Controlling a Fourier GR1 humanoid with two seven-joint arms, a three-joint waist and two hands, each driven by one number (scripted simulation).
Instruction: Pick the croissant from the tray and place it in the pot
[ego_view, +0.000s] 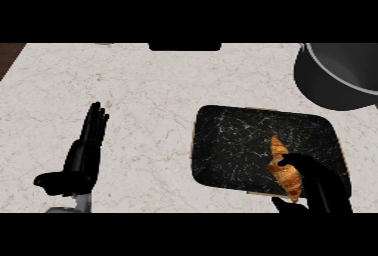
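Note:
A golden-brown croissant (283, 170) lies on the right part of a dark, scratched tray (229, 150). My right hand (319, 187) comes in from the lower right and curls round the croissant's near end, thumb on its left side, fingers over the right. Part of the croissant is hidden under that hand. The dark grey pot (336, 75) stands at the far right corner, cut off by the view's edge. My left hand (83, 157) rests open on the counter at the left, fingers straight and pointing away.
The pale marble counter (140, 90) spreads between the left hand and the tray. A dark block (184, 46) sits at the far edge, middle. The counter's left corner shows a brown strip (9, 55).

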